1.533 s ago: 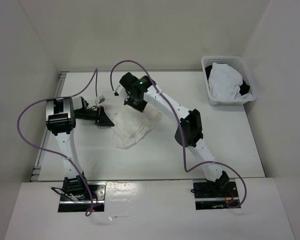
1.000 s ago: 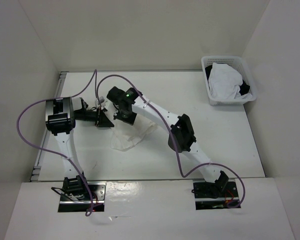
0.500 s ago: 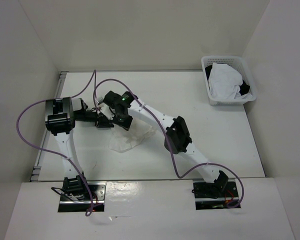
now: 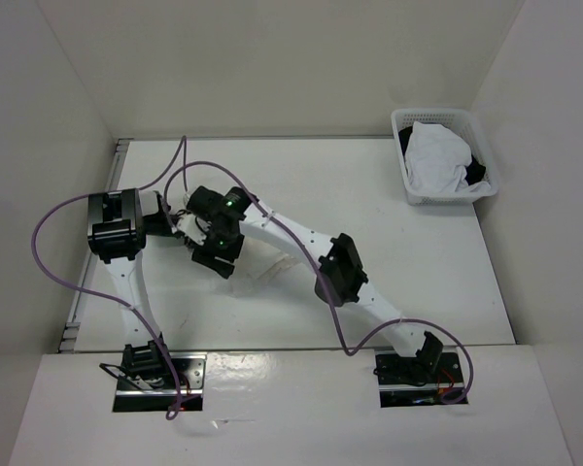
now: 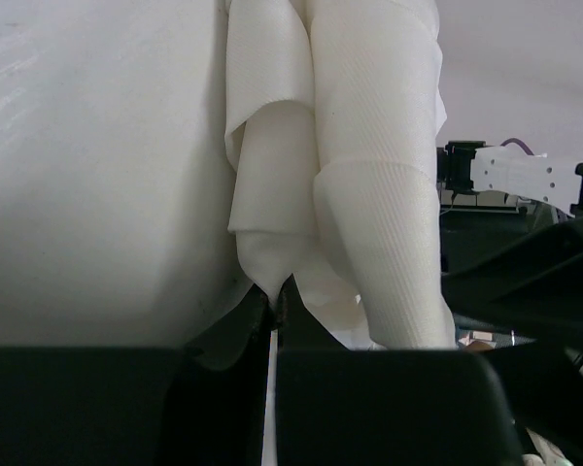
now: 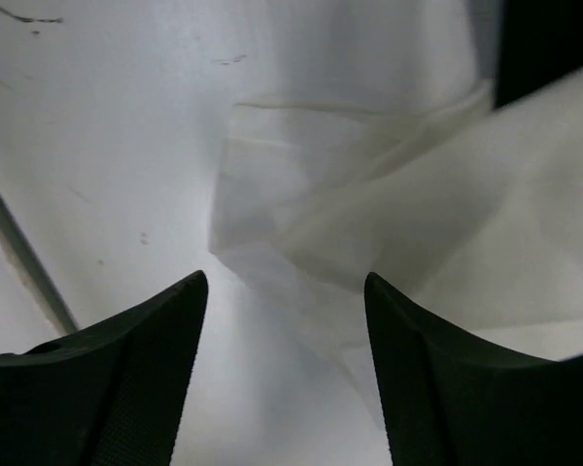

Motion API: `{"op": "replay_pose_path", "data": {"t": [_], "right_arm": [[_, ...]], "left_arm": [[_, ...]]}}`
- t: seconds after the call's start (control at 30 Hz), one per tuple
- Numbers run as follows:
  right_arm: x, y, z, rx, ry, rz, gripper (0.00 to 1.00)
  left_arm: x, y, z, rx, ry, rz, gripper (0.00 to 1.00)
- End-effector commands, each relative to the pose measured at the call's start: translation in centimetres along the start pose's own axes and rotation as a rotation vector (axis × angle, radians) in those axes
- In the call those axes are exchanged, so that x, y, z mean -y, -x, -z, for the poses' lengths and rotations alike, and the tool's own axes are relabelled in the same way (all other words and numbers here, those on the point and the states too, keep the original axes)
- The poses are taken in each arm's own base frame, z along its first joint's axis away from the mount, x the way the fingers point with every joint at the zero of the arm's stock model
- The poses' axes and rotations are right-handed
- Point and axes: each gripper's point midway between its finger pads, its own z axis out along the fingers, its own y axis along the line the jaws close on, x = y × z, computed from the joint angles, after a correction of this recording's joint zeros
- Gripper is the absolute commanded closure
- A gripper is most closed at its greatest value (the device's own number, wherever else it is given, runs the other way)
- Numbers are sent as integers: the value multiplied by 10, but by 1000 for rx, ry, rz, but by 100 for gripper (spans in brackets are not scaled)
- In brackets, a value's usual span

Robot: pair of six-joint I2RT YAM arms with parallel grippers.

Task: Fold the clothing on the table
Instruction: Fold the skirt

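On table (image 4: 418, 252), left gripper (image 5: 275, 306) clamps skirt (image 5: 369, 223); right gripper (image 6: 284, 282) spread open above it

The skirt (image 5: 379, 194) is thin, finely ribbed white cloth; the table (image 4: 437, 272) is smooth matt white; the basket (image 4: 437, 114) is white plastic.

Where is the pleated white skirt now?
The thin white pleated skirt lies left of centre on the white table in the top view, under the right gripper, a fold pinched by the left gripper.
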Motion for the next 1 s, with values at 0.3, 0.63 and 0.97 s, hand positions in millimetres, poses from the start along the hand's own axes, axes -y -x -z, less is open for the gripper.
{"op": "replay_pose_path", "data": {"t": [0.3, 0.63, 0.97], "right_arm": [[-62, 27, 107, 209, 164, 178, 19], [25, -51, 183, 224, -5, -13, 19], [55, -163, 202, 263, -195, -240, 16]], "left_arm": [[-6, 0, 20, 15, 63, -102, 83], [9, -22, 118, 124, 201, -137, 32], [123, 16, 113, 174, 182, -395, 26]]}}
